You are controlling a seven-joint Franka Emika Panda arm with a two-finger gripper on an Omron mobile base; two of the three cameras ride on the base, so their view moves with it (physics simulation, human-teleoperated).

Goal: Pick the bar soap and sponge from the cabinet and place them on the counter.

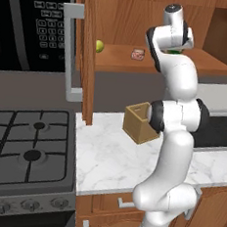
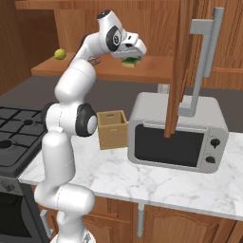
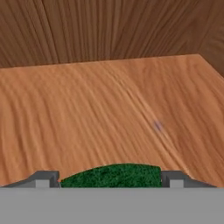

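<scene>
Hand view: wide-spread tool (image 3: pixel 112 178) astride sponge (image 3: pixel 111 175), grip unclear; fruit (image 1: pixel 99 46), bar soap (image 1: pixel 138 54) out of view.

White arm raised high, end effector (image 2: pixel 130 60) angled downward, fingers (image 3: pixel 43 178) spread wide

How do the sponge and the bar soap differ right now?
Colour: the sponge is dark green over yellow; the bar soap is pinkish with pale markings.
Contact: the sponge sits between the fingers of the claw; the bar soap lies untouched, off to the arm's left.
Shared: both are small and rest on the cabinet shelf, not on the counter.
</scene>
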